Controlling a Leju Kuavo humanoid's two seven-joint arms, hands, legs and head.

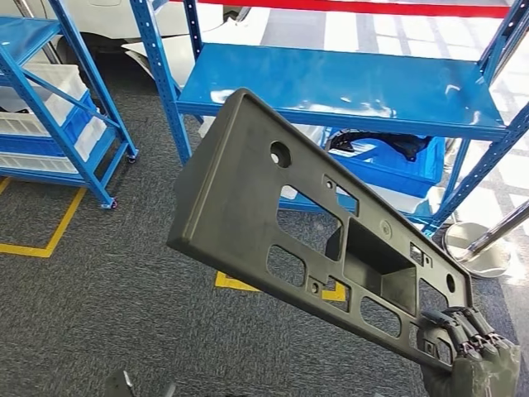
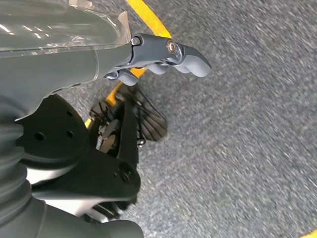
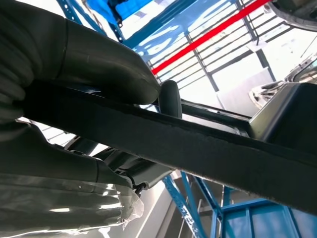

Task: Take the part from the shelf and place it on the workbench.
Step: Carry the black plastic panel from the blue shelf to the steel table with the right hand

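Head view: right hand [image 1: 464, 343] grips one end of the part [image 1: 299, 223], clear of the shelf [image 1: 336, 87]; keep it level while carrying, since the free end overhangs.

The head camera sits high on the robot and looks forward and down, over the grey carpet floor [image 1: 93, 289] toward the blue shelf [image 1: 336, 87], with the dark part [image 1: 299, 223] held close before the lens. The left wrist camera hangs behind the left robot hand [image 2: 164, 57] and faces straight down at the same carpet and a yellow floor line [image 2: 147, 15], well above it. The right wrist camera is close behind the right robot hand [image 3: 112, 64], looks along the edge of the part toward the blue shelf, and so shares the part and the shelf with the head view.
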